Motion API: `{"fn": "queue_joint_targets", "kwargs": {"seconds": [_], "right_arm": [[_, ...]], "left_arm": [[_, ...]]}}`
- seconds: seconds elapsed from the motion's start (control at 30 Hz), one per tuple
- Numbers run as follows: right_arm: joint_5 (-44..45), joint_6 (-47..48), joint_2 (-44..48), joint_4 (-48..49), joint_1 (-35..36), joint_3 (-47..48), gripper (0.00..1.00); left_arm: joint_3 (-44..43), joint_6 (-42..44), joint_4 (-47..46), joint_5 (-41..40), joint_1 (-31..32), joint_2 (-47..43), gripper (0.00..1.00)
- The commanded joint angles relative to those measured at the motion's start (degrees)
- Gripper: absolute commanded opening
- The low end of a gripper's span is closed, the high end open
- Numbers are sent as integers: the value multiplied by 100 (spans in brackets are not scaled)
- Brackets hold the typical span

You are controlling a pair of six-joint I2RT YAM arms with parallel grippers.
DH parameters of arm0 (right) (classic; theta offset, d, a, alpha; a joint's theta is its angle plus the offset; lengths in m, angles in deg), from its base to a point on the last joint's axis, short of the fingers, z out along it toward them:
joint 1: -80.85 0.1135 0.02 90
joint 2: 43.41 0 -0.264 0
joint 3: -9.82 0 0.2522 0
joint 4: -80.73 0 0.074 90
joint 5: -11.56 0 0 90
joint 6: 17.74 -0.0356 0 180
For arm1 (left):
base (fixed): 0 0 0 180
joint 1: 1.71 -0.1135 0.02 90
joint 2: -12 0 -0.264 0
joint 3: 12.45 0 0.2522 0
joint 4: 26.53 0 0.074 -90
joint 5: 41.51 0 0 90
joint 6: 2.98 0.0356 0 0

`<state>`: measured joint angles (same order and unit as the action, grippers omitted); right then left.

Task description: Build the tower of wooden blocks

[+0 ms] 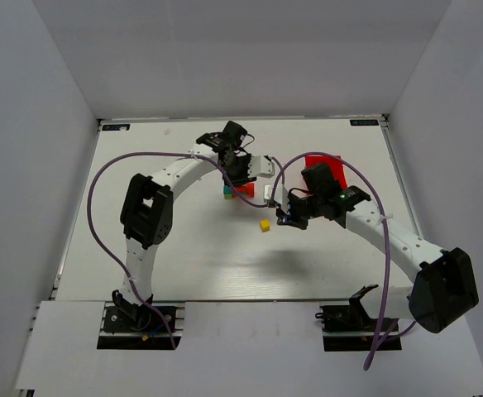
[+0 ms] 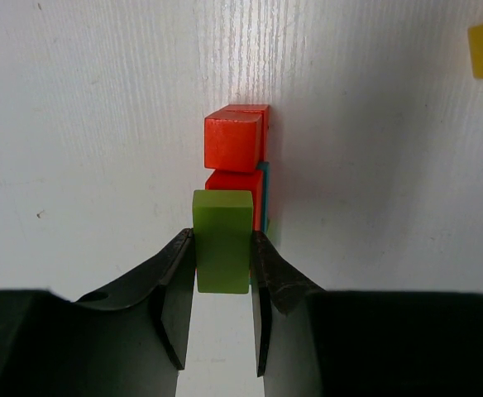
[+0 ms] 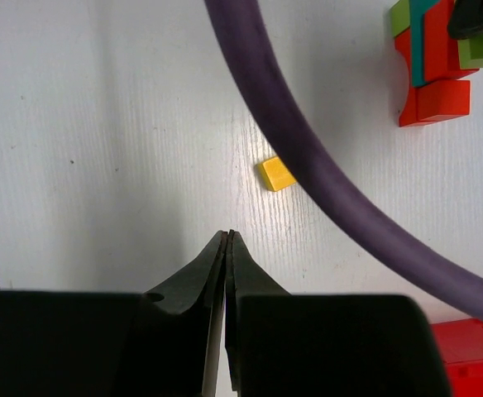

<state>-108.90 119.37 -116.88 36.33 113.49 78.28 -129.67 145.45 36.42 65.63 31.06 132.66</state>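
Wood block tower point(image 2: 240, 149) on white table point(image 1: 184, 256), white walls point(image 1: 26, 165) around; left gripper point(image 2: 222, 277) pinches lime block point(image 2: 222, 240), partly hiding tower; right gripper point(image 3: 227, 244) closed, empty; yellow cube point(image 3: 277, 174) at its one o'clock.

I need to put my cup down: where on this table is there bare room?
The widest bare patch of the white table lies between the left arm and right arm, nearer than the small yellow wooden cube. The far left corner is bare too. Crowded: mid-table, around the stack of painted wooden blocks, that cube and the red plastic bin.
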Motion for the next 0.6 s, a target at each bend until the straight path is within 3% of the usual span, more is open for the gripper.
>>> {"fn": "queue_joint_targets", "kwargs": {"seconds": [0.0, 0.57], "right_arm": [[-171, 96, 79, 40, 14, -29, 7], [-171, 105, 26, 31, 14, -38, 7]], "left_arm": [[-183, 45, 64, 166, -8, -166, 2], [-78, 45, 12, 113, -8, -218, 10]]}}
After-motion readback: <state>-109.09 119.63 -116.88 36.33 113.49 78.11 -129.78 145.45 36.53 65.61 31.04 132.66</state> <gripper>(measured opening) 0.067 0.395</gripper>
